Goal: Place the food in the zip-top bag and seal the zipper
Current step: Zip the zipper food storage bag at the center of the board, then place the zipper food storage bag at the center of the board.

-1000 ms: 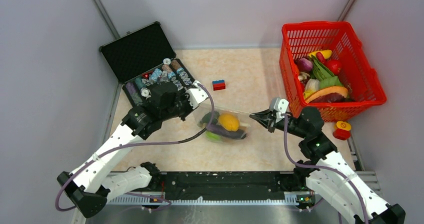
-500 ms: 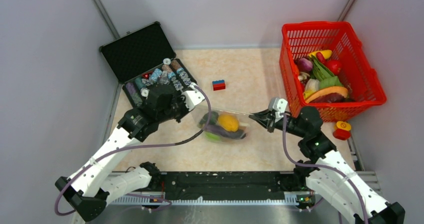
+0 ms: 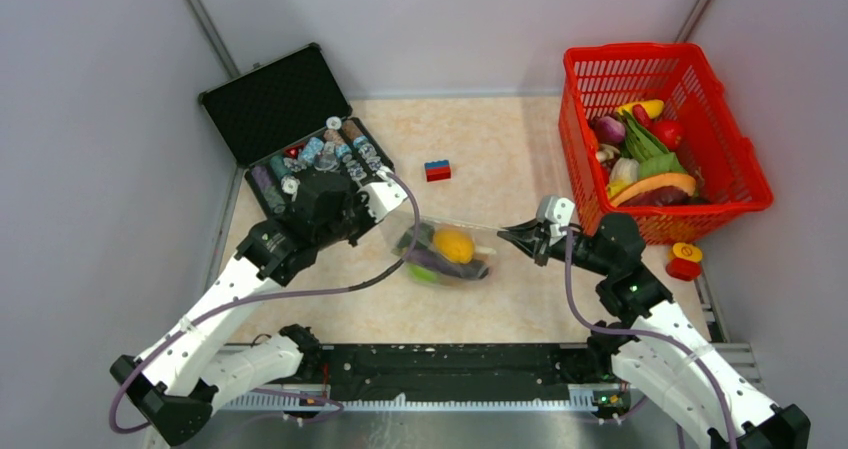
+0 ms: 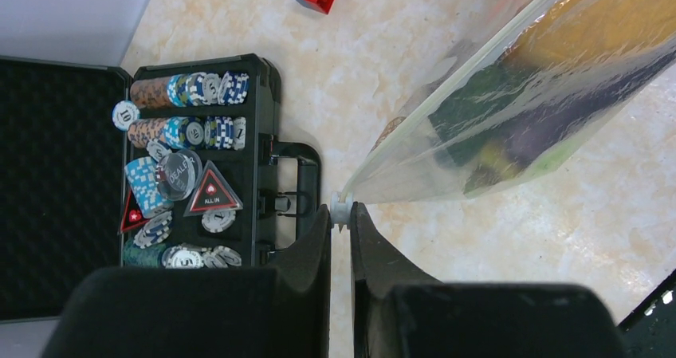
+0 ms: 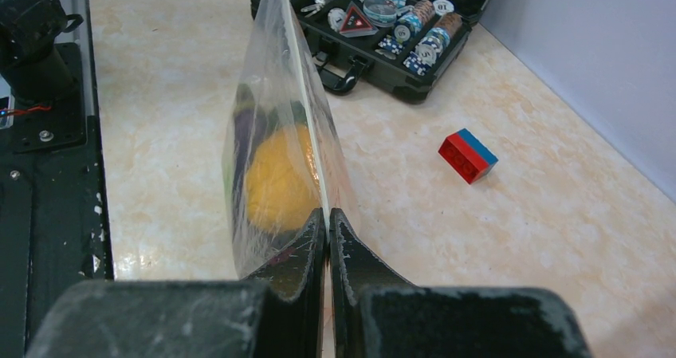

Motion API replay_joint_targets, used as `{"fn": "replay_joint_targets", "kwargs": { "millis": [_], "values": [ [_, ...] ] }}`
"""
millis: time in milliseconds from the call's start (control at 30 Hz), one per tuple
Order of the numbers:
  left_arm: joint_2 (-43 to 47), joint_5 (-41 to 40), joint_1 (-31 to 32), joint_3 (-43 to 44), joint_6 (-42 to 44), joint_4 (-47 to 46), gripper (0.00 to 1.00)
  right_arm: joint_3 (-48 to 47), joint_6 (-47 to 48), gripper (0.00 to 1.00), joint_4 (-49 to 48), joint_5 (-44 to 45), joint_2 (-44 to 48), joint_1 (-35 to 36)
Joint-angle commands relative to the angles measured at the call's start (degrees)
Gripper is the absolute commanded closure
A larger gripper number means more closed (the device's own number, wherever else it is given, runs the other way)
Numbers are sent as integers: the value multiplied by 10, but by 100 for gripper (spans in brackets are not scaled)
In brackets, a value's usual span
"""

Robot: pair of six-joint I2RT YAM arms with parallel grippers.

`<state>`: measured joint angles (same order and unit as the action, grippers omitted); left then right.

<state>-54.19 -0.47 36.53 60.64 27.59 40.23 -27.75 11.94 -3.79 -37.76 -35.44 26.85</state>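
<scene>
Top view: you have both arms reaching in to the middle of the table (image 3: 520,149), with the zip-top bag (image 3: 488,247) stretched between them. The left gripper (image 3: 399,226) is clenched on the bag's left corner; in the left wrist view its fingertips (image 4: 323,218) pinch a small whitish end of the zipper (image 4: 454,87), with only a sliver of gap between the jaws. The right gripper (image 3: 506,234) is clamped tight on the opposite corner; in the right wrist view its jaws meet on the zipper's near end, and the strip runs straight away from them as a single pale line. Whether the strip is pressed shut along its full length cannot be told. The bag stands on edge with the zipper uppermost, and the food hangs inside it: an orange fruit (image 3: 455,244), a purple eggplant (image 3: 441,262), a dark green piece (image 3: 420,236) and a light green piece (image 3: 424,274). Whether the bag's lower edge touches the table cannot be told. Well behind the bag lies a red-and-blue brick (image 3: 437,170). An open black case (image 3: 275,99) of chips sits at the far left, and a red basket (image 3: 745,174) of toy produce at the far right.
</scene>
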Motion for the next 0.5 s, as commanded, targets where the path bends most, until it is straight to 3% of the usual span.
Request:
{"fn": "replay_joint_targets", "kwargs": {
  "millis": [0, 333, 400, 467],
  "values": [
    [21, -83, -15, -12, 14, -1, 95, -7, 6, 100, -15, 8, 2, 0],
    [28, -107, -23, -16, -2, -32, 89, -7, 7, 100, -14, 12, 2, 0],
    [34, -83, -32, -17, -8, -39, 78, -6, 7, 100, -15, 13, 1, 0],
    [41, -40, -34, -19, -8, -44, 78, -5, 7, 100, -16, 13, 1, 0]
  ]
}}
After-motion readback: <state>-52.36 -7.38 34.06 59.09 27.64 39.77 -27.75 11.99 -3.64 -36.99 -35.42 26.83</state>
